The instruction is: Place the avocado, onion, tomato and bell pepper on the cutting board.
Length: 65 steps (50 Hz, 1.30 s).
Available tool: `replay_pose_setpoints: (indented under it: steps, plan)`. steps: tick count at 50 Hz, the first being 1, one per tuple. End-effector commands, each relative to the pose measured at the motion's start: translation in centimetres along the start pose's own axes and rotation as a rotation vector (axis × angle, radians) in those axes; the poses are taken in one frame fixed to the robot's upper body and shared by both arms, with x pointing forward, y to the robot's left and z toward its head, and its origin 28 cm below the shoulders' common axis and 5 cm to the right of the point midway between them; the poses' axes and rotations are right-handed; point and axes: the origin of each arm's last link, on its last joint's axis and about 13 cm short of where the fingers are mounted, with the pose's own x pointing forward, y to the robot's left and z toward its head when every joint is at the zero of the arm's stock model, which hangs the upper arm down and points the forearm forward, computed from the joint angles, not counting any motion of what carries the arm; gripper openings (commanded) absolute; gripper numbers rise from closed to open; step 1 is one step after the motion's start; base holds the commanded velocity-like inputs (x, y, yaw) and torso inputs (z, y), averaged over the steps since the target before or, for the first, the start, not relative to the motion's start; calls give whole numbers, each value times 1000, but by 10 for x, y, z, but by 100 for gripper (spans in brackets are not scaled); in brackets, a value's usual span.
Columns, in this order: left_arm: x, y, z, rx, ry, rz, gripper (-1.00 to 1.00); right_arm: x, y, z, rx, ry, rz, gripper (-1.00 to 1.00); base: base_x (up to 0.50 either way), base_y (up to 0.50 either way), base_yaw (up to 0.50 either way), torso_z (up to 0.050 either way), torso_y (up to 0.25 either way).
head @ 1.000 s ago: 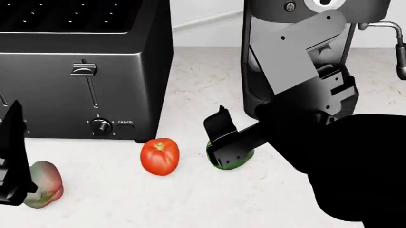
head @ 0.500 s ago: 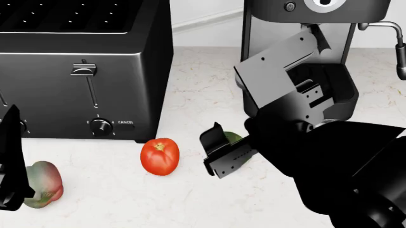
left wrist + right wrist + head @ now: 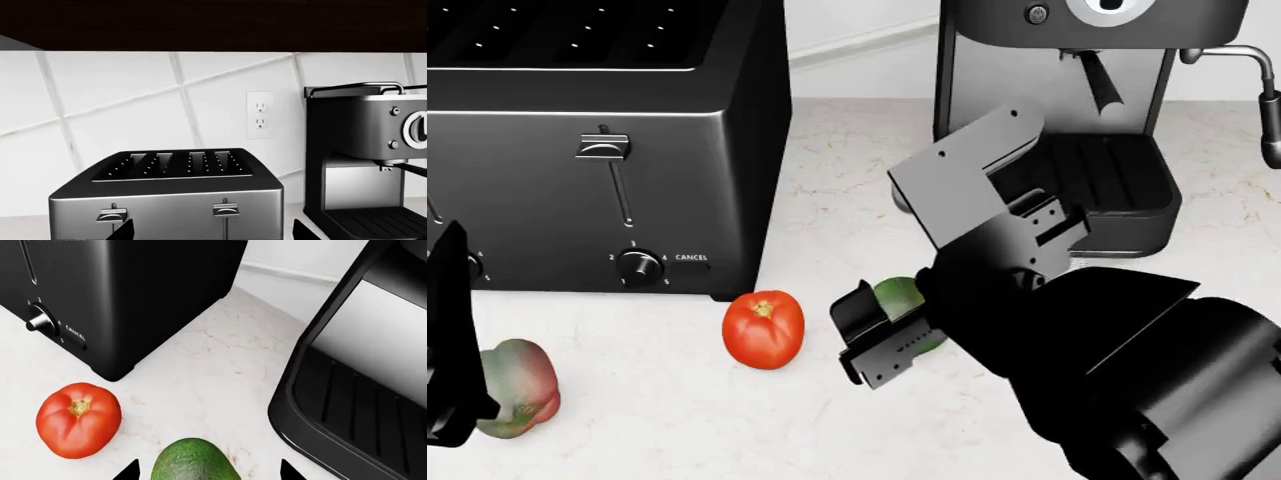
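**Marble counter: right tool over the avocado**

Pale marble countertop (image 3: 827,180) carries a black toaster (image 3: 601,140) and an espresso machine (image 3: 1068,110) at the back. I see my right gripper (image 3: 874,335) spread wide around the avocado (image 3: 193,460), its tips on either side, not closed on it. Just beside it sits the tomato (image 3: 762,328). The bell pepper (image 3: 518,388) lies by my left gripper (image 3: 454,350); I cannot tell that one's opening.
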Motion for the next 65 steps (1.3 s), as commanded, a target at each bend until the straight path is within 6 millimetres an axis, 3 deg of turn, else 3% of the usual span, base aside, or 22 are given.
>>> replay_pose_setpoints:
  steps: [1, 21, 64, 65]
  plan:
    - [0, 0, 1, -15, -8, 5, 100, 13, 4, -5, 2, -1, 26, 100, 0, 0, 0, 0, 0]
    - [-5, 2, 3, -12, 4, 3, 100, 30, 4, -24, 26, 47, 11, 100, 0, 0, 0, 0, 0]
    - [-9, 0, 7, -18, 11, -4, 100, 50, 13, -39, 2, 89, 75, 100, 0, 0, 0, 0, 0]
    - [-10, 0, 7, -19, 11, -4, 100, 49, 14, -39, 3, 89, 78, -100, 0, 0, 0, 0, 0]
